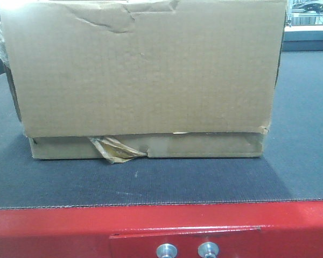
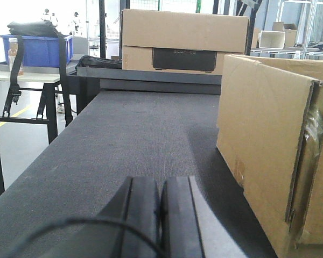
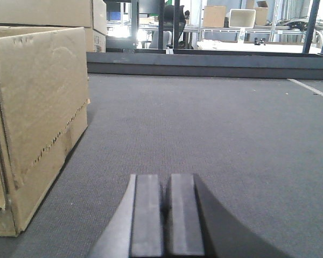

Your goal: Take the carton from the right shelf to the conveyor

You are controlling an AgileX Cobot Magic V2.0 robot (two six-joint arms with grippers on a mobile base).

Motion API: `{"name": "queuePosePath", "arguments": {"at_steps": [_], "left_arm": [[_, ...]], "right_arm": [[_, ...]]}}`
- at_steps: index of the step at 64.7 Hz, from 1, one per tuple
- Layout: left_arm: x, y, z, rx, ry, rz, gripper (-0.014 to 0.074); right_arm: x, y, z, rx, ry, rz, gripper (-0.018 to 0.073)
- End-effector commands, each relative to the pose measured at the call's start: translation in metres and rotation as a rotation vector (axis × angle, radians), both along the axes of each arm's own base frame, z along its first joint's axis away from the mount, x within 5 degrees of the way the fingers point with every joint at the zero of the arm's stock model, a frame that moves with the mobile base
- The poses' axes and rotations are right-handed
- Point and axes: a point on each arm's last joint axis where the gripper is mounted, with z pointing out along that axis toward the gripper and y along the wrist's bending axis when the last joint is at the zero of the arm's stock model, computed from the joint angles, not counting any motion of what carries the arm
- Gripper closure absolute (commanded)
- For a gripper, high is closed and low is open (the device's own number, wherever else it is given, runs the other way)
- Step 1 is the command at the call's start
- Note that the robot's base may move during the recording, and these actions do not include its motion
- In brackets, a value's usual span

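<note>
On the dark grey belt of the conveyor (image 1: 151, 183) the carton (image 1: 145, 75) sits upright and fills most of the front view, its broad brown face turned to the camera. Its top edge is creased near 12 o'clock, and a torn strip of tape (image 1: 116, 150) hangs from the bottom seam at about 7 o'clock. A red frame (image 1: 54, 231) with two bolts runs along the near edge at 6 o'clock.

Low over the belt, the left end effector (image 2: 160, 220) lies nearly level, pointing along the conveyor toward 12 o'clock. Its two dark pads are pressed together with nothing between them. The carton (image 2: 269, 156) stands at 3 o'clock from it, near but apart. Farther off at 12 o'clock, a second box (image 2: 183, 40) rests on a raised grey ledge, and a blue bin (image 2: 35, 49) sits on a counter (image 2: 21, 77) at 10 o'clock.

The right end effector (image 3: 166, 220) holds the same low, level pose, aimed at 12 o'clock down the belt. Its pads are likewise closed against each other and empty. The carton (image 3: 37, 118) is at 9 o'clock from it, not touching.
</note>
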Motion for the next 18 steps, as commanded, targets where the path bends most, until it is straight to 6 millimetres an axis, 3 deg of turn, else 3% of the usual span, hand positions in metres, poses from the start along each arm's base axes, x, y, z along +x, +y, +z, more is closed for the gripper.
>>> {"name": "queuePosePath", "arguments": {"at_steps": [1, 18], "left_arm": [[-0.0006, 0.0002, 0.0025, -0.001, -0.025, 0.003, 0.0594], [-0.0006, 0.0002, 0.0025, -0.001, -0.025, 0.003, 0.0594]], "right_arm": [[-0.0005, -0.0003, 0.0031, -0.013, -0.035, -0.003, 0.0634], [-0.0005, -0.0003, 0.0031, -0.013, -0.035, -0.003, 0.0634]]}}
